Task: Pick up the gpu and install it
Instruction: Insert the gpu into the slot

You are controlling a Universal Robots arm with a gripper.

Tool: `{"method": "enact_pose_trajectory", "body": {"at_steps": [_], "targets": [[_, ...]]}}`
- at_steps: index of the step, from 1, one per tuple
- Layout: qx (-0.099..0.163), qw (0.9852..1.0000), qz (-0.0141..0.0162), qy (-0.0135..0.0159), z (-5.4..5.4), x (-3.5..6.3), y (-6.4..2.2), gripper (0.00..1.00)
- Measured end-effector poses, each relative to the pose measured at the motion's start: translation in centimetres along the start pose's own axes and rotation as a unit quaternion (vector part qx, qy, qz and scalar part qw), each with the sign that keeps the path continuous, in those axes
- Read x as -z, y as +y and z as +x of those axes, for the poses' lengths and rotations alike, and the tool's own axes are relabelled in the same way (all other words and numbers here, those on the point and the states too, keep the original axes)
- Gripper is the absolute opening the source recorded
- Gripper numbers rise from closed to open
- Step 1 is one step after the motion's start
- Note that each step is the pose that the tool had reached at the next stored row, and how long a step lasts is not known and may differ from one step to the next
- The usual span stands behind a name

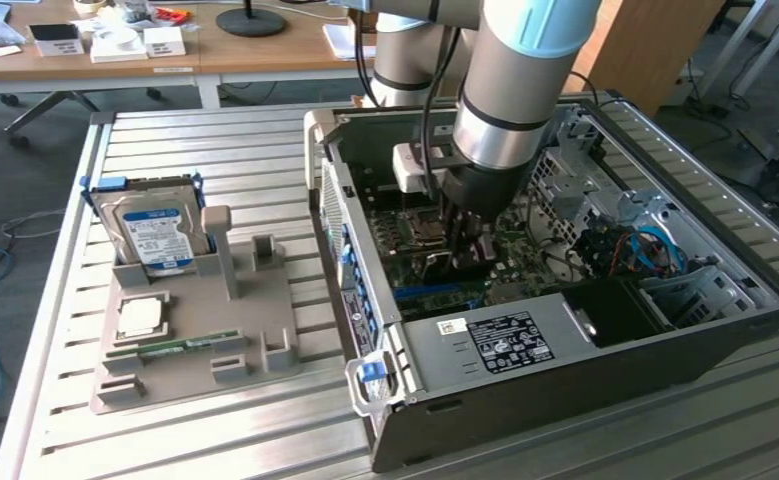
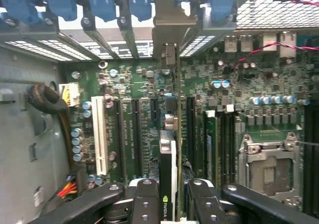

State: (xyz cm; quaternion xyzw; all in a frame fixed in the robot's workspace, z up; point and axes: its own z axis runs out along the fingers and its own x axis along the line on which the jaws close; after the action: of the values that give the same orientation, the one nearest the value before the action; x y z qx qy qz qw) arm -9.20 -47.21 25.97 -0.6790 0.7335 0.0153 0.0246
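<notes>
Gripper (image 2: pixel 173 201) low inside the open computer case (image 1: pixel 496 400), fingers pinching the gpu (image 2: pixel 168 159) edge-on from both sides. The card stands upright over the motherboard (image 2: pixel 239 84), among the long black slots, silver bracket (image 2: pixel 167 32) against the rear openings. Outside, the hard drive (image 1: pixel 156 235) sits in the grey tray (image 1: pixel 189 370).

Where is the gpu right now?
The gpu is clamped edge-on in the gripper, inside the open computer case on the exterior view's right, standing among the black expansion slots of the motherboard.
</notes>
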Motion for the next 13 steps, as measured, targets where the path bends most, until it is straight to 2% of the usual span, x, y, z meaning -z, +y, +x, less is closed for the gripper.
{"method": "enact_pose_trajectory", "body": {"at_steps": [1, 6, 9, 13], "targets": [[0.0, 1.0, -0.0001, -0.0012, 0.0, 0.0, 0.0, 0.27], [0.0, 1.0, -0.0001, -0.0013, 0.0, 0.0, -0.01, 0.27], [0.0, 1.0, 0.0, 0.0009, 0.01, -0.07, -0.02, 0.27], [0.0, 1.0, 0.0, 0.0011, 0.01, -0.06, -0.01, 0.27]]}}
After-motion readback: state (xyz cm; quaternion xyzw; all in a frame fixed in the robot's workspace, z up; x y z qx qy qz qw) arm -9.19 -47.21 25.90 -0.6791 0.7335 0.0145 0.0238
